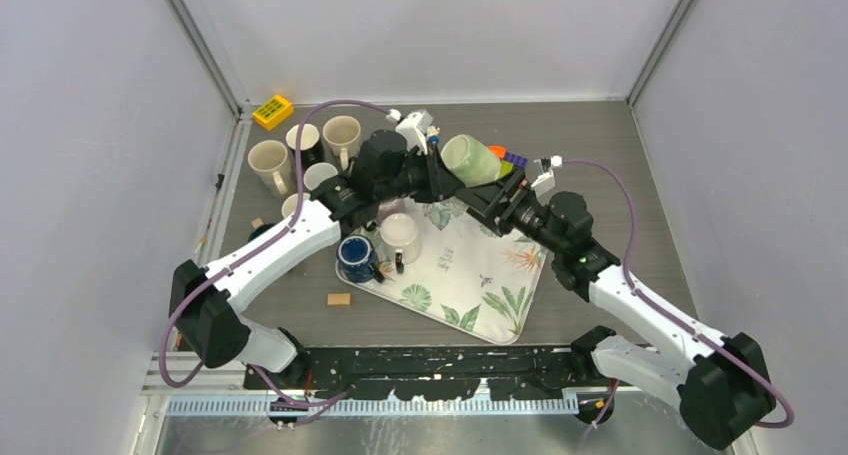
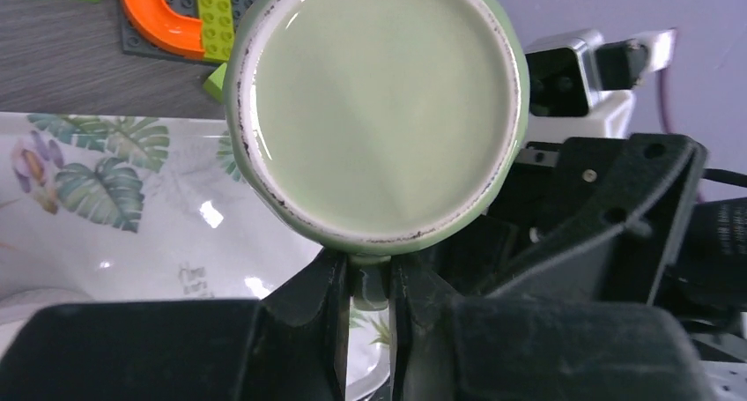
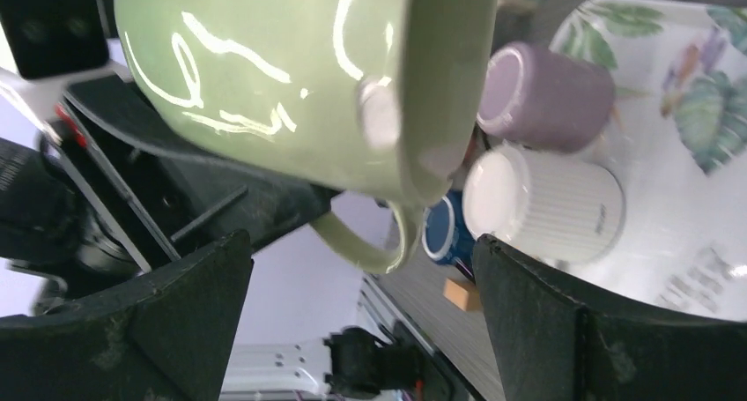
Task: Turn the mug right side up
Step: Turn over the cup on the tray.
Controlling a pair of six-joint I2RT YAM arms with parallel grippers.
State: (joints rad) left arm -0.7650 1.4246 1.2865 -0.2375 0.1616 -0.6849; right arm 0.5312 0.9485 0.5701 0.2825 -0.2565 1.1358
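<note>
Green mug (image 1: 470,160) aloft, tilted, near the far edge; left gripper (image 2: 370,282) pinches its handle (image 3: 370,247), right gripper (image 3: 361,313) spread wide; uprighting and setting down remain

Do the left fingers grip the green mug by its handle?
Yes, the left fingers pinch the handle of the green mug between them.

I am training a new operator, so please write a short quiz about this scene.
1. True or false: the left gripper holds the green mug by its handle.
2. The right gripper is: A open, B shut, C out of view?
3. Fill in: the ribbed mug sits on the ____.
Key: 1 true; 2 A; 3 tray.
</note>
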